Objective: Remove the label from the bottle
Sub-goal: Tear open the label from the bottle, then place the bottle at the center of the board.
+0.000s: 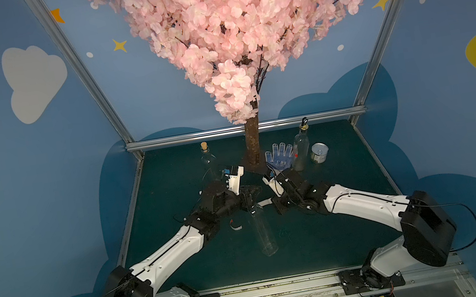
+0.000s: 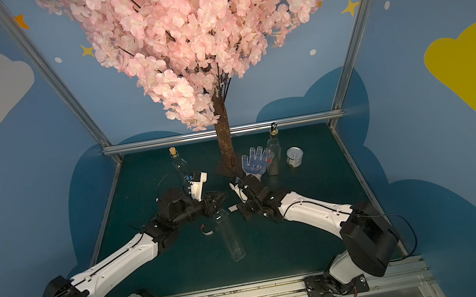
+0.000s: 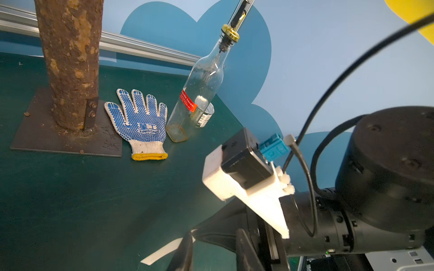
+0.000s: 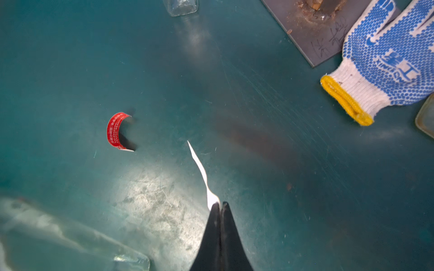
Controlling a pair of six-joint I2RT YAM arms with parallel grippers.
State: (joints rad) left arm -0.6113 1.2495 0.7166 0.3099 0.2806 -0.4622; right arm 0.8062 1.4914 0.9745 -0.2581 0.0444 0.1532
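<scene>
**Operator:** White label strip (image 4: 203,173): location and condition?

**Technician:** It is clamped at one end between the pressed-together fingertips of the right gripper (image 4: 220,206). The strip hangs above the table (image 1: 340,220). Its free end touches nothing in the right wrist view. In a top view it sits just beside the neck end of the bottle (image 1: 265,236).

**Operator:** Bottle position?

**Technician:** It is clear and is held at a tilt above the middle of the table, base toward the front edge. The left gripper (image 1: 252,207) is closed on its neck end.

**Operator:** Other items?

**Technician:** A curled red label piece (image 4: 114,131) lies on the table near the bottle, on the side toward the left edge. Along the rear edge stand a corked bottle (image 1: 207,157), the tree trunk (image 1: 254,146), a blue-dotted glove (image 1: 279,157), a bottle with a pourer (image 1: 301,150) and a tin (image 1: 319,152).
</scene>
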